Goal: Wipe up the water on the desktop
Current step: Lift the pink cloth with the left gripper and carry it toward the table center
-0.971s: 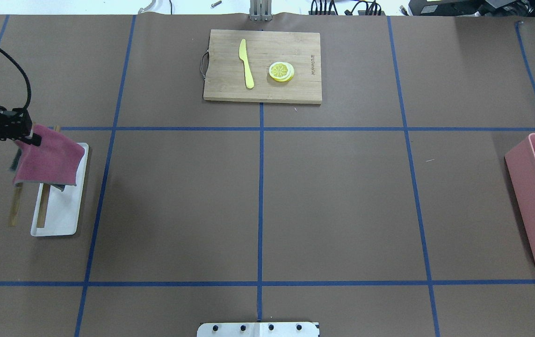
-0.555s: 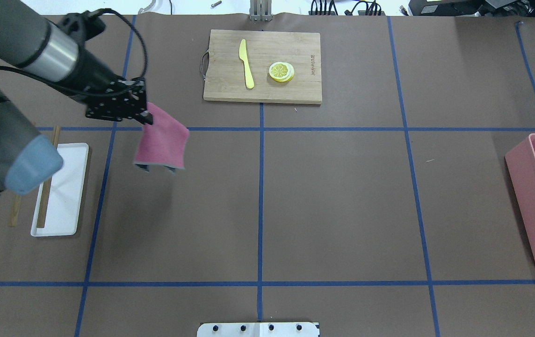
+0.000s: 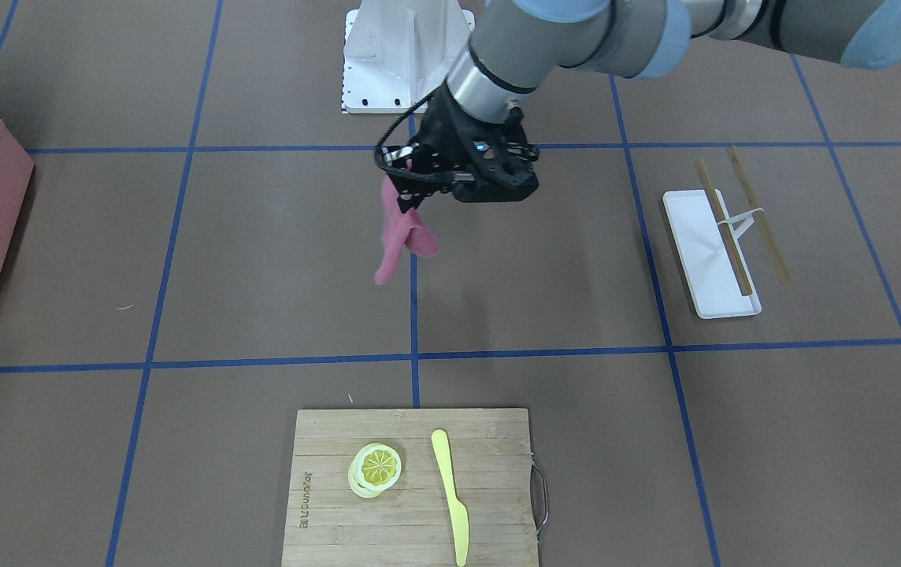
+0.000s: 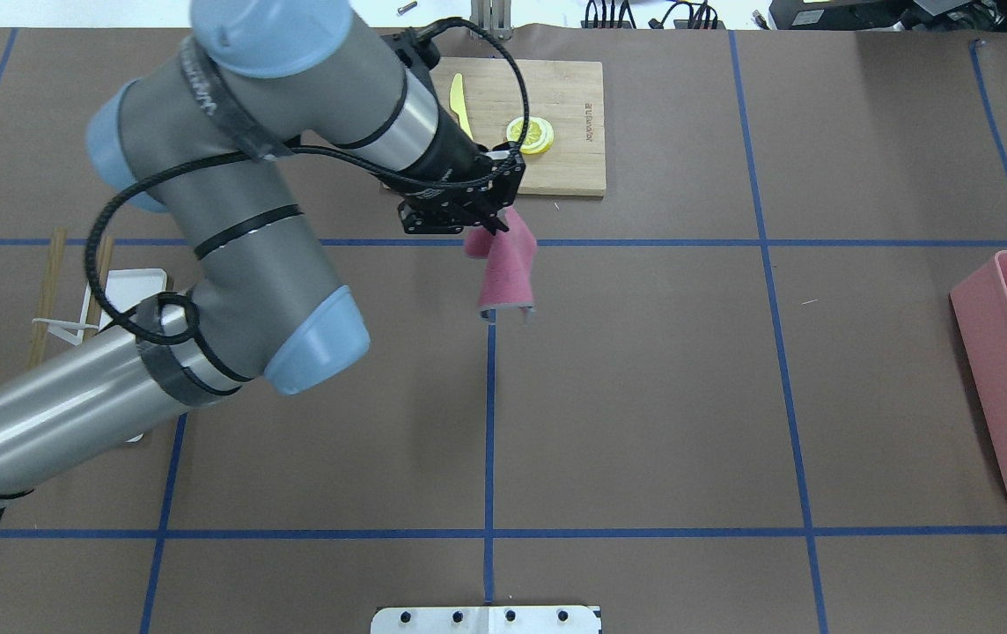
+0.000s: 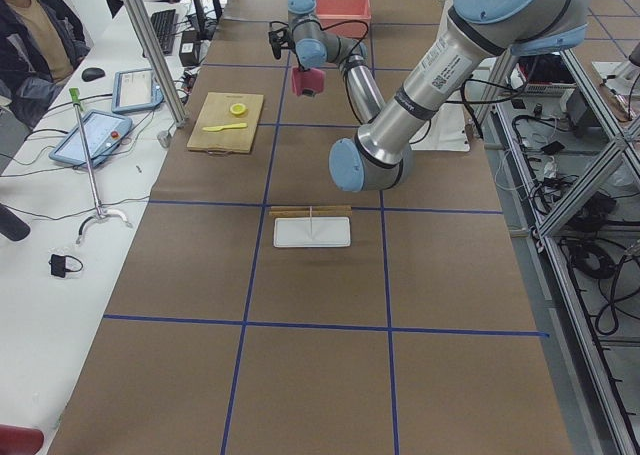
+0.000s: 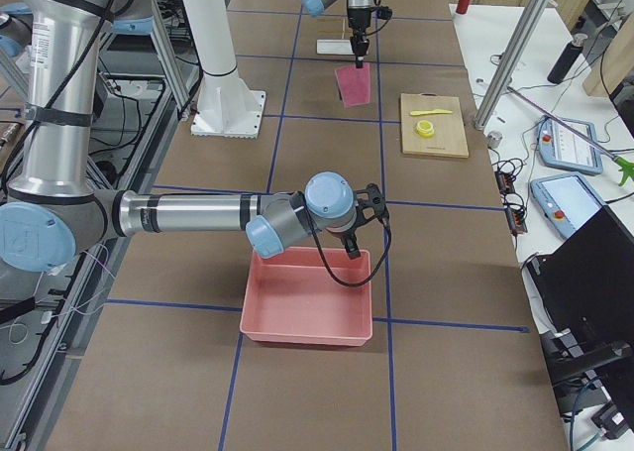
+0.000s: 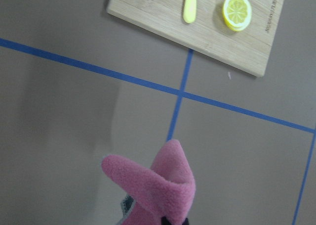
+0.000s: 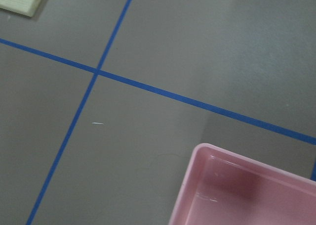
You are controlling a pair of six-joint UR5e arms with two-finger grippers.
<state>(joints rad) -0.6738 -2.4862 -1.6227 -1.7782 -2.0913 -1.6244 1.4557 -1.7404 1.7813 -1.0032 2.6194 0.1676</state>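
My left gripper [image 4: 488,222] is clamped on the pink cloth [image 4: 508,275], which dangles, seemingly clear, above the desktop [image 4: 644,396] at the centre tape line, near the cutting board [image 4: 569,167]. My right gripper [image 6: 354,241] hovers at the pink bin [image 6: 307,302]; it's open.

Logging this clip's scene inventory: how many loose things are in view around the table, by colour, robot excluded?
Pink: 2, cloth, bin.
Yellow: 2, knife, lemon-slice stack.
White: 1, rack.
Wood: 1, cutting board.
Total: 6.
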